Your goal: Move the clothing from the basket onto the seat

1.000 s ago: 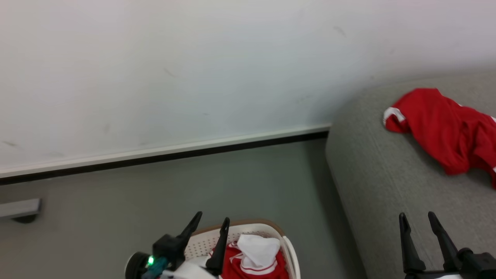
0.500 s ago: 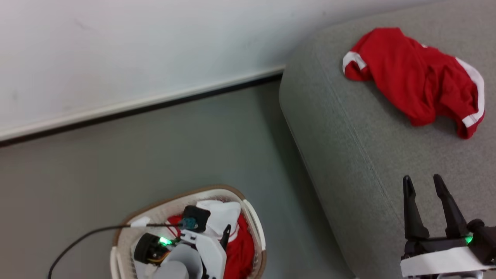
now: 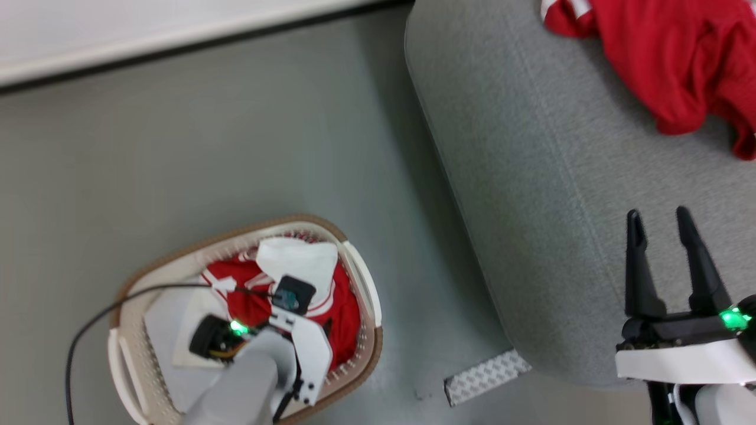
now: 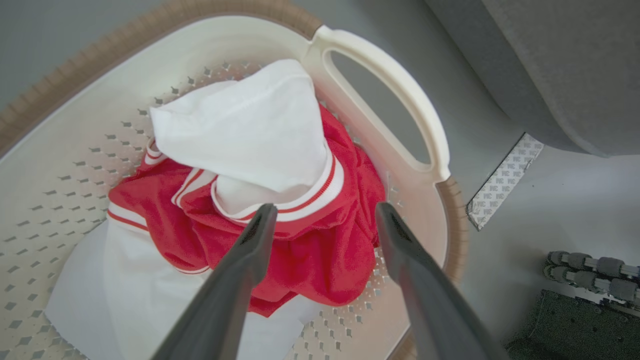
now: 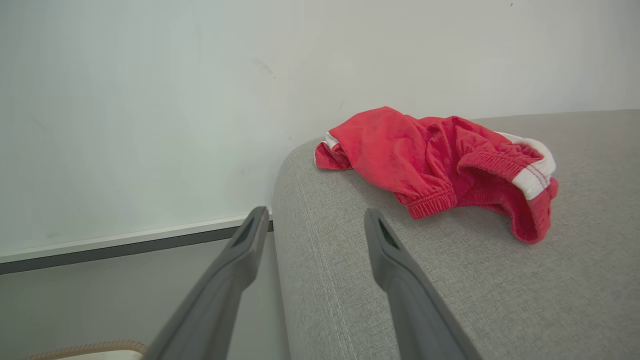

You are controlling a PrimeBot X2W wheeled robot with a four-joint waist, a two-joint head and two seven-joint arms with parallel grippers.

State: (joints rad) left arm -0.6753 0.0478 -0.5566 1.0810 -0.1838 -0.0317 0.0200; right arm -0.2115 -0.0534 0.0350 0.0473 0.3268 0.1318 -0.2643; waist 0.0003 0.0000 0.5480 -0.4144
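The cream basket (image 3: 361,282) with a brown rim stands on the floor, left of the seat. Red clothing with white stripes (image 3: 345,310) lies in it, bunched with a white piece (image 4: 250,130) on top. My left arm (image 3: 254,378) reaches down over the basket. Its gripper (image 4: 325,207) is open, fingertips just above the red clothing (image 4: 310,250), holding nothing. The basket's handle (image 4: 390,75) is beyond the fingers. Another red garment (image 3: 667,59) lies on the grey seat (image 3: 531,206). My right gripper (image 3: 658,212) hovers open over the seat's near edge, short of that garment (image 5: 430,155).
A grey patterned strip (image 3: 487,376) lies on the floor at the seat's corner. A black cable (image 3: 106,307) runs from my left wrist across the basket. White fabric (image 3: 171,330) covers the basket's left part. The wall's baseboard (image 3: 177,38) runs along the back.
The camera has tipped downward, so the whole picture shifted. My left gripper went from pointing up at the basket's rim to reaching down inside it. Both grippers stayed open.
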